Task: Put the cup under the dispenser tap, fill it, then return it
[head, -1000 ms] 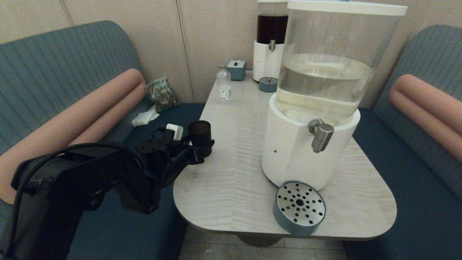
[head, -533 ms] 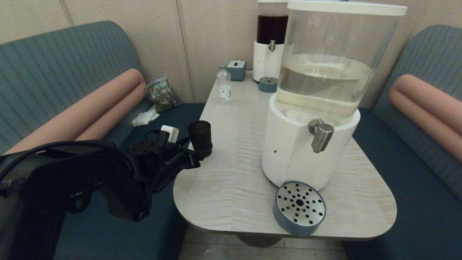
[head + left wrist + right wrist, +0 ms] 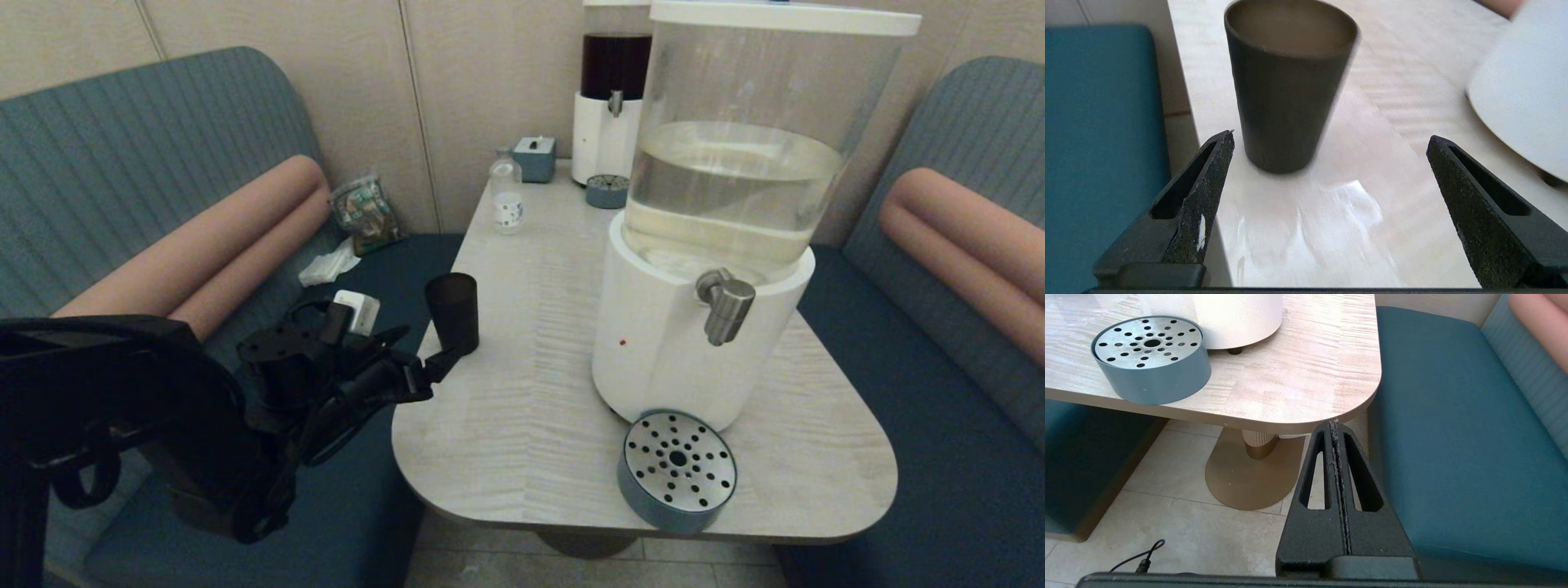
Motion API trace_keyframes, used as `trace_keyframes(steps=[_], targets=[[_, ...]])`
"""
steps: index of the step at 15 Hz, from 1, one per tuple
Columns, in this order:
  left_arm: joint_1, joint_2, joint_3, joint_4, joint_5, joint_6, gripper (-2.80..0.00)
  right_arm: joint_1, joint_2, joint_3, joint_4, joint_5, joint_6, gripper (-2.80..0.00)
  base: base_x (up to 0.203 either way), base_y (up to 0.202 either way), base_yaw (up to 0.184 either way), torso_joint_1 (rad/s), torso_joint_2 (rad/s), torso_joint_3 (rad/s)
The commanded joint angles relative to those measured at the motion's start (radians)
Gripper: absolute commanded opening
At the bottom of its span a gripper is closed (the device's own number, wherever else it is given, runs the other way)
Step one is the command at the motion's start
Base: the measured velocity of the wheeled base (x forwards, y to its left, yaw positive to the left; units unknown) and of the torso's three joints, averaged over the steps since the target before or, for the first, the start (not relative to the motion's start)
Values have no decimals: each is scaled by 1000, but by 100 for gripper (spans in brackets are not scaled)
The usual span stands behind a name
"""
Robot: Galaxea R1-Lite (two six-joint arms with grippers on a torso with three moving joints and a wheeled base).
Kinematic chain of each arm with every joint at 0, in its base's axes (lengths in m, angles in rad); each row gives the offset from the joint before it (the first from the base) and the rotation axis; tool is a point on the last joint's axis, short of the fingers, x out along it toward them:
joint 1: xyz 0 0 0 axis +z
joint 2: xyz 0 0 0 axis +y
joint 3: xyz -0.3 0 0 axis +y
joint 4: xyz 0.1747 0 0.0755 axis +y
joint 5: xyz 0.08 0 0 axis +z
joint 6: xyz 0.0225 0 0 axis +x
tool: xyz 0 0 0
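A restaurant booth, it seems; teal ribbed padded benches (image 3: 122, 155) stand on both sides of the pale wood-grain rounded table (image 3: 522, 392); two self-service drink dispensers (image 3: 718, 212) stand on that table.

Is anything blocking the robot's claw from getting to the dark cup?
No, nothing visible. The left claw is open, and the cup stands upright just ahead of its tips near the table edge. Only bare tabletop lies between them. The right claw is shut, parked low by the table's corner.
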Motion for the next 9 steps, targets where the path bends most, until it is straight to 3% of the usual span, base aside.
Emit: trace_keyframes(steps=[1,2,3,7,9], targets=[[0,-126,100,-7,-4,0,0,0,-1,1,0,1,-1,-280,0,0,0,0,0,0],[0,-181,141,-7,-6,1,0,0,0,1,0,1,-1,-280,0,0,0,0,0,0],[0,-234,177,-7,-7,1,-280,0,-1,1,0,1,-1,-280,0,0,0,0,0,0],[1,-487,296,-4,-2,-4,-280,0,1,2,0,1,-1,-280,0,0,0,0,0,0],[4,-605,336,-1,36,-23,-280,0,-1,2,0,1,-2,-280,0,0,0,0,0,0]])
